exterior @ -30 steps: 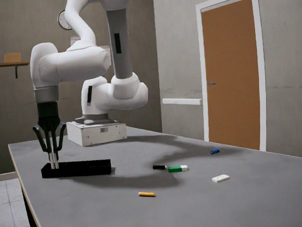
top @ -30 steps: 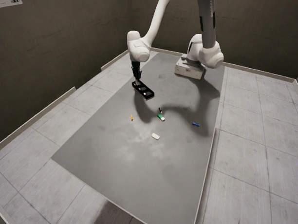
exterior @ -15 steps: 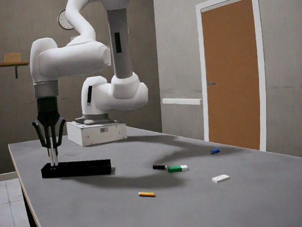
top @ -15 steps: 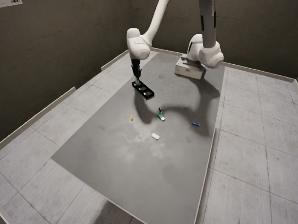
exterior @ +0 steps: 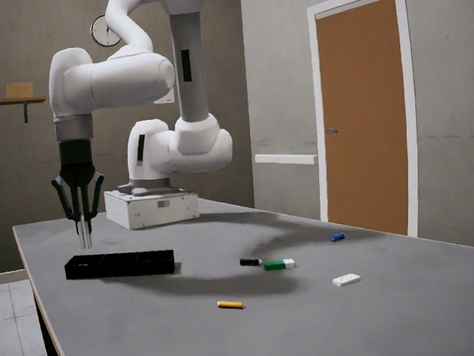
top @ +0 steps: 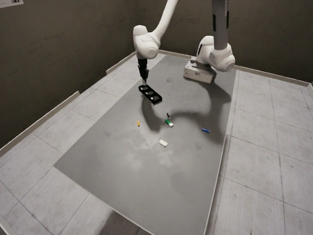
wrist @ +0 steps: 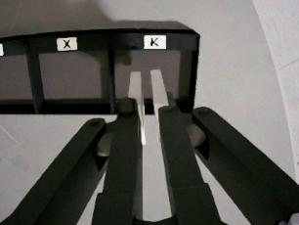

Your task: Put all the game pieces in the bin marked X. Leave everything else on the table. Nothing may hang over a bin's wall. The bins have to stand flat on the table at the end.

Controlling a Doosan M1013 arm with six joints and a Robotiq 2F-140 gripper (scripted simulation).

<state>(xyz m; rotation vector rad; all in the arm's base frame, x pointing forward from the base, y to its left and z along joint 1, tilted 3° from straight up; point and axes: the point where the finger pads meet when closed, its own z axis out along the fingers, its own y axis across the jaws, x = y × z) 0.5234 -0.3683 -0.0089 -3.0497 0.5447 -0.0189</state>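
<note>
Domino (exterior: 346,279) lies on the bench (exterior: 348,325), far from the black bin (exterior: 119,264); above the bin's K end I see the gripper (exterior: 84,240), jaws pressed together, empty.

Dim, soft overhead light. Broad arm shadow across the table (top: 143,179), away from the claw (exterior: 84,240). Slightly blurred throughout, bowed at edges.
</note>
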